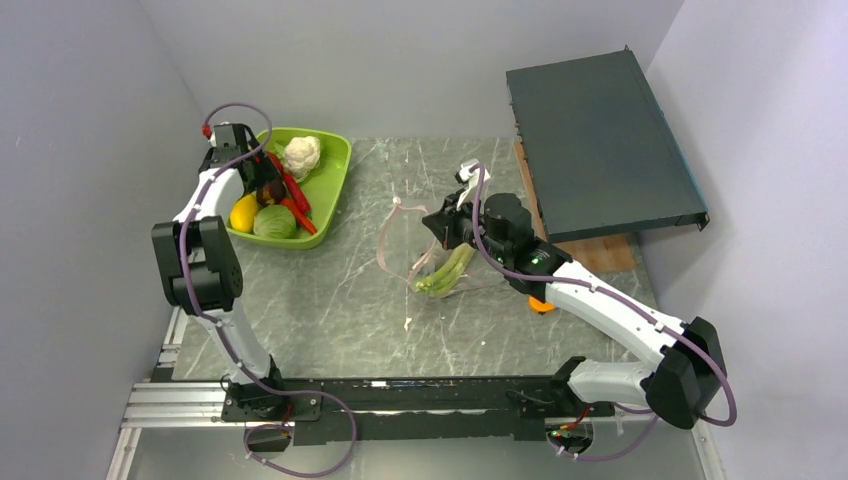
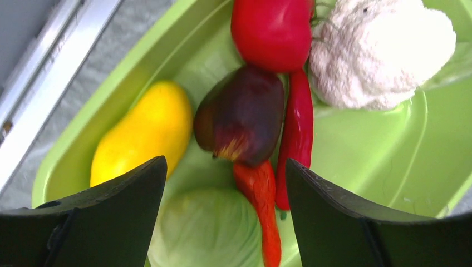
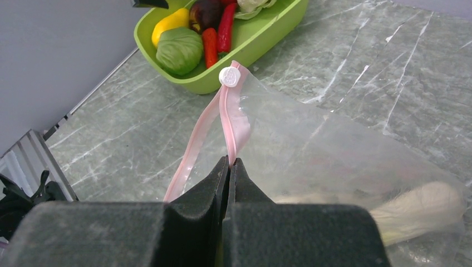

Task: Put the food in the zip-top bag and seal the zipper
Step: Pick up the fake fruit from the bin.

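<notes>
Right gripper (image 3: 229, 162) is pinched shut on the zipper (image 3: 234, 119) of the zip-top bag (image 3: 334, 150) mid-frame, with only the pale stalks (image 1: 447, 270) inside so far. Left gripper (image 2: 225, 183) hangs open over the green tray (image 2: 362, 144) upper left. Most of the food (image 2: 242, 114) isn't bagged yet, and neither is the sealing done.

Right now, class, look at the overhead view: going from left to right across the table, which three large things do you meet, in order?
lime-green tray → zip-top bag → dark panel
</notes>
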Controlling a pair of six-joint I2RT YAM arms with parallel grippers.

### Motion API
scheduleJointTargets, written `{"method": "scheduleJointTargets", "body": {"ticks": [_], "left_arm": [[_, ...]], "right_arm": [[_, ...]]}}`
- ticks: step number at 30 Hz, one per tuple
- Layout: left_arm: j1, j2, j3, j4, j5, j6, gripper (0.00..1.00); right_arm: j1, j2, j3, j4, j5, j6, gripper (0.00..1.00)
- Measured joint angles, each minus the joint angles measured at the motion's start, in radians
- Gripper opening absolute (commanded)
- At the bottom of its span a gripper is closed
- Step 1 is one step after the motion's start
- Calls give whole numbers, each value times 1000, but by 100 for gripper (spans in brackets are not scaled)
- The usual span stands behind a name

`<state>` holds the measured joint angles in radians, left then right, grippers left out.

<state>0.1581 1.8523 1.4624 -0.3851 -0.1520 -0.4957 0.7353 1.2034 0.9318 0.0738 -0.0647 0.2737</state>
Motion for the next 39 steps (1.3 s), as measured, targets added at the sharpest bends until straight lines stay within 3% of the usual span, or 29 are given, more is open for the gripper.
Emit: {"method": "scheduleJointTargets", "body": {"ticks": [6, 14, 19, 23, 26, 32, 39], "left_arm": [[-1, 126, 126, 6, 3, 143, 89], [-1, 225, 178, 10, 89, 234, 82], [-4, 299, 241, -6, 114, 240, 67], [-5, 314, 272, -23, 114, 238, 38], [-7, 322, 304, -74, 117, 229, 25], [-7, 282, 285, -105, 135, 193, 13], [-11, 67, 219, -135, 163, 159, 7]], "right_arm": [[0, 11, 0, 0, -13, 3, 0], [0, 26, 5, -5, -34, 17, 0], [0, 26, 16, -15, -37, 24, 0], [0, 25, 16, -22, -37, 34, 0], [1, 22, 16, -26, -35, 45, 0], [1, 11, 17, -33, -25, 54, 0], [2, 9, 17, -43, -14, 70, 0]]}}
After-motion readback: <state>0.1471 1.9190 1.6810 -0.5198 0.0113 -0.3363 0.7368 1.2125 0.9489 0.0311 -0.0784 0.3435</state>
